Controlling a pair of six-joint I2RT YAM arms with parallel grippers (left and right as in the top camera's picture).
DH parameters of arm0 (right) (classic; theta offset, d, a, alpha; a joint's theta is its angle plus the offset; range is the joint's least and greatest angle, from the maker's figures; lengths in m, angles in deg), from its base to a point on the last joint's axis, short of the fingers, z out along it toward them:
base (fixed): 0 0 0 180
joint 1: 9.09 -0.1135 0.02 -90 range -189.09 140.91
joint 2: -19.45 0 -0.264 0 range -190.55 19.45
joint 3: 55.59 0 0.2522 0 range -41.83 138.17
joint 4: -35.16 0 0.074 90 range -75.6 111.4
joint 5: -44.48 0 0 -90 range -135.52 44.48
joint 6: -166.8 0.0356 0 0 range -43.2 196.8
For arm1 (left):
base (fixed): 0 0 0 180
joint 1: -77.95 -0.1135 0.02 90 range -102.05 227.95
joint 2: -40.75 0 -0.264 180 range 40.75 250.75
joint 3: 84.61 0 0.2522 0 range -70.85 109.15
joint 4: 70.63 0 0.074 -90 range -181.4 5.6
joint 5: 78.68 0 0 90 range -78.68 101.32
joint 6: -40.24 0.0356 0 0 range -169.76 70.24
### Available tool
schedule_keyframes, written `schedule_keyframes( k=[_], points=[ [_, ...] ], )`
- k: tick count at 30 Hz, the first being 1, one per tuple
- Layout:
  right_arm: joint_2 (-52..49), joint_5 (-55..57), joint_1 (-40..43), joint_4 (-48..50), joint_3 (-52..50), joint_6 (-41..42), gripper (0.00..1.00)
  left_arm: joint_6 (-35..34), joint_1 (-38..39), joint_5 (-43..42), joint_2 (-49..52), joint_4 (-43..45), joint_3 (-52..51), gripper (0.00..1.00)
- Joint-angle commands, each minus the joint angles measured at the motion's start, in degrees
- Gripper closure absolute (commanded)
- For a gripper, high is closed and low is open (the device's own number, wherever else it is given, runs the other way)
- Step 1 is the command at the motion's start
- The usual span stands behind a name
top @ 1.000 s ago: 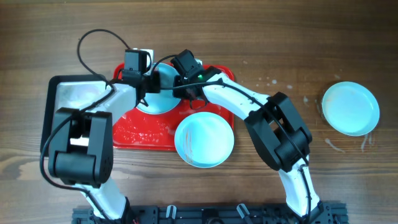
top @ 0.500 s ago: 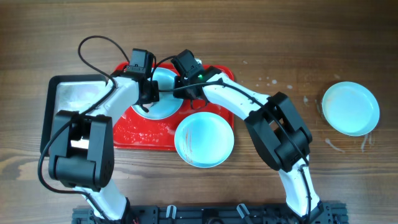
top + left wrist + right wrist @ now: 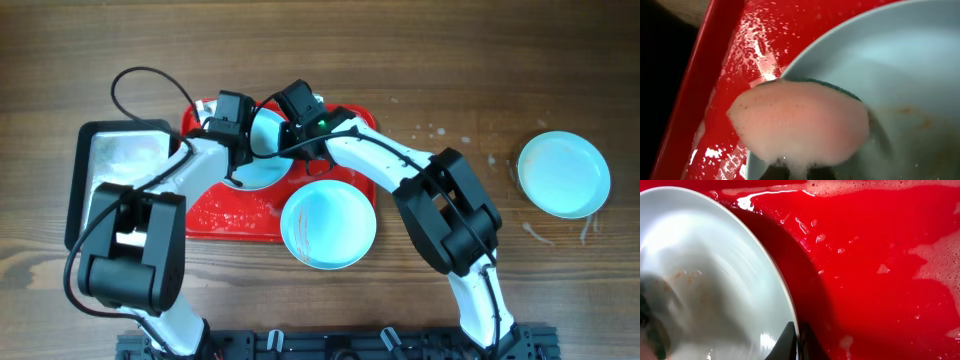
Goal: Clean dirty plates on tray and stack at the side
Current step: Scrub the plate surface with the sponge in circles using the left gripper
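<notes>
Left pincer [image 3: 240, 148] is clamped on a sudsy pink sponge [image 3: 800, 125], pressing it against the rim of the pale blue plate [image 3: 700, 280] at the back of the wet red tray [image 3: 225, 215]. Right pincer [image 3: 795, 341] is nipped tight on that same plate's edge. A second plate [image 3: 328, 225] overlaps the tray's front-right corner. The third plate [image 3: 563, 173] lies on the worktop [image 3: 450, 80], well right of the tray. A metal pan [image 3: 105, 160] sits just left of the tray.

This is looking like a robotics lab bench: the left arm [image 3: 130, 250] and right arm [image 3: 450, 220] are standing on a rail [image 3: 330, 345] at the near edge of the wooden table [image 3: 480, 60]. A soapy red tray [image 3: 230, 222] is sitting left of its middle.
</notes>
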Motion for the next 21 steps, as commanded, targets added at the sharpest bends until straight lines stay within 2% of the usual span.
schedule_keyframes(
  k=[1,6,12,16,18,21],
  points=[
    [-2.56,3.54,0.52,-0.74,-1.66,-0.33,0.96,12.13,5.53,-21.66,6.88,-3.58,-6.27,0.96],
    [-2.58,3.56,0.52,-0.72,-1.68,-0.31,0.96,22.40,9.18,-31.17,6.88,-4.52,-6.27,0.96],
    [-2.58,3.54,0.52,-0.70,-1.68,-0.33,0.96,27.61,10.88,-30.60,6.88,-2.75,-6.27,0.96],
    [-2.58,3.54,0.52,-0.72,-1.70,-0.31,0.96,26.88,10.54,-27.23,6.88,6.60,-6.27,0.96],
    [-2.58,3.54,0.52,-0.70,-1.70,-0.31,0.96,21.97,10.54,-21.62,6.88,13.97,-6.27,0.96],
    [-2.58,3.54,0.52,-0.70,-1.70,-0.33,0.96,18.60,10.54,-16.31,6.88,21.20,-6.27,0.96]
  ],
)
